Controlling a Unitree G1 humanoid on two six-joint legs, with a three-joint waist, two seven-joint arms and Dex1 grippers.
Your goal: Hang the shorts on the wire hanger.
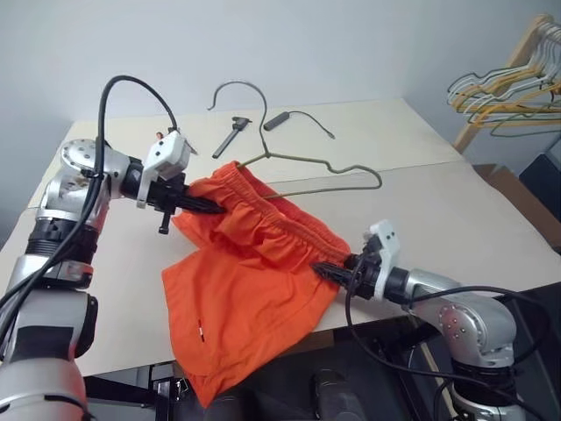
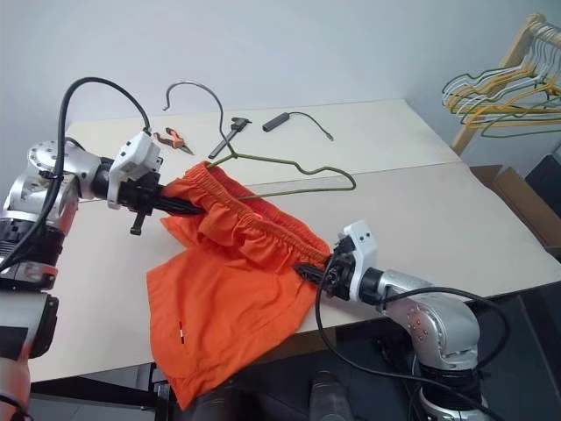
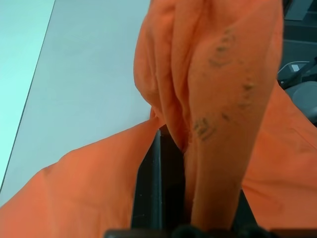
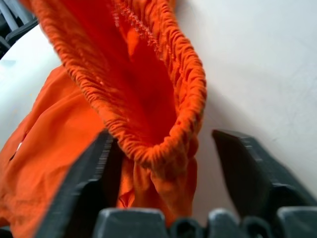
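The bright orange shorts [image 1: 254,289] lie crumpled across the middle of the table, one leg drooping over the front edge. My left gripper [image 1: 213,207] is shut on the left end of the gathered waistband and holds it slightly raised. My right gripper [image 4: 166,136] is open at the waistband's right end [image 4: 173,148]; the band lies between its fingers [image 4: 84,188], touching one and apart from the other. The wire hanger [image 1: 351,168] is raised off the table with its hook toward the wall. One shoulder of the hanger runs into the shorts' open waist.
Orange-handled pliers [image 2: 173,138], a black hand tool [image 1: 232,132] and a black cylinder with a cable [image 1: 279,119] lie at the back of the table. A rack of bunched hangers [image 1: 504,88] stands far right, above a cardboard box [image 1: 517,189].
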